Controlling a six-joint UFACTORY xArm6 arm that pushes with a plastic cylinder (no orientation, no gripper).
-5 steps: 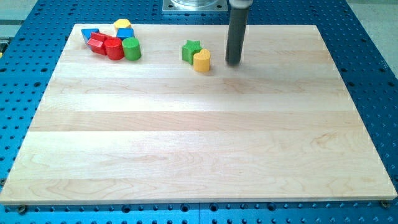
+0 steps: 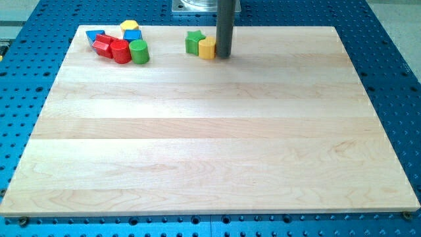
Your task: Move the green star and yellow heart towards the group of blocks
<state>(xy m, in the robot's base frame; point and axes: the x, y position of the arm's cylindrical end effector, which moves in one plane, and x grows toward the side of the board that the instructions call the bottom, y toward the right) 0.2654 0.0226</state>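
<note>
The robot's tip [image 2: 223, 54] is at the upper middle of the frame, down on the wooden board [image 2: 210, 145]. It sits just to the right of the yellow heart [image 2: 208, 48] and looks like it is touching it. The rod has nothing to open or close, so it grabs nothing; it only leans on the side of a block and shoves.

The green star [image 2: 193, 42] is right beside the heart, on its left, and the two look pressed together. Both lie near the top edge of the board.

The group of blocks is in the upper left of the frame, well apart from the pair. It has a green cylinder [image 2: 139, 51] closest to the star, a red cylinder [image 2: 121, 52] next to it, a red block [image 2: 102, 45], a blue block [image 2: 133, 35], another blue block [image 2: 94, 35] at the far left, and a yellow block [image 2: 129, 26] at the back.

The star and heart look small, hard and light, so they should slide easily on the smooth wood. They could also spin or slip off to one side. The heart's round side may roll off the rod. It seems best to push on the middle of the heart's right side, straight toward the left, so the heart keeps pushing the star along.
</note>
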